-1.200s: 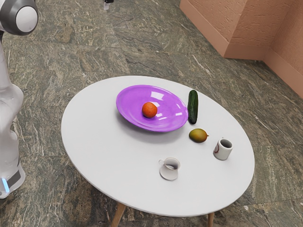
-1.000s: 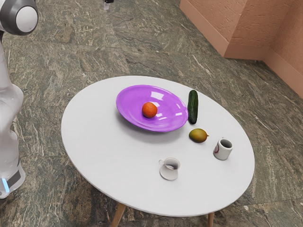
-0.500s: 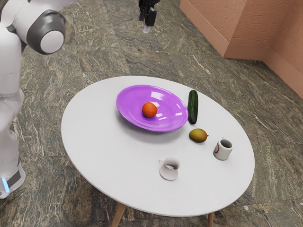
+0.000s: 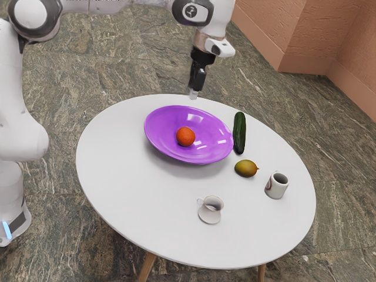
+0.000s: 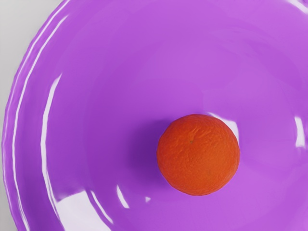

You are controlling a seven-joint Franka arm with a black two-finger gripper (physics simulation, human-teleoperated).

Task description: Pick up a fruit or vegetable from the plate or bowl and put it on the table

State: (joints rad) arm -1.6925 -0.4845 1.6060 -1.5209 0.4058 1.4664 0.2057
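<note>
Downward, the gripper above the purple plate.

Pinkish walls over a grey-brown veined stone floor

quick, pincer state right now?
Pincer: open or shut can't be told from this angle; no held item visible, and the orange lies in the purple dish below.
</note>
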